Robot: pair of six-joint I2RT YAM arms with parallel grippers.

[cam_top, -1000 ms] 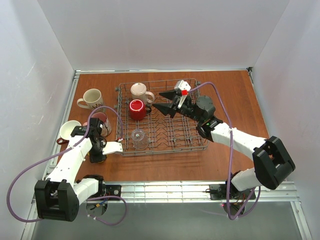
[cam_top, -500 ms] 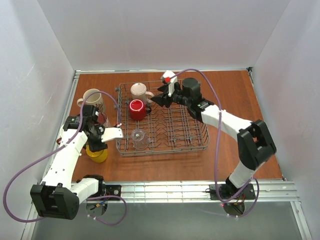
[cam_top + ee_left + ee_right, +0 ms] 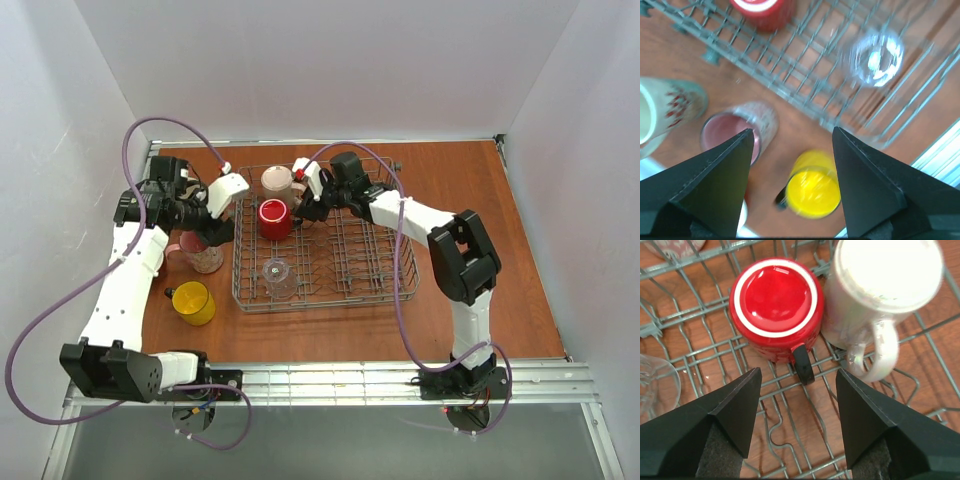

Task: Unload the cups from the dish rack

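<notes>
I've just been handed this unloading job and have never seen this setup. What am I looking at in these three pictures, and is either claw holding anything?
Two robot arms are bolted at the table's near edge, each ending in a two-finger gripper. The wide picture comes from a fixed overhead camera; the other two come from wrist cameras, the dark wedges being that gripper's own fingers. The dish rack holds a red mug, a cream mug and a clear glass. A yellow mug and a pink mug stand on the table beside it. The left gripper and right gripper are both open, holding nothing; the right one hovers over the red mug.
</notes>
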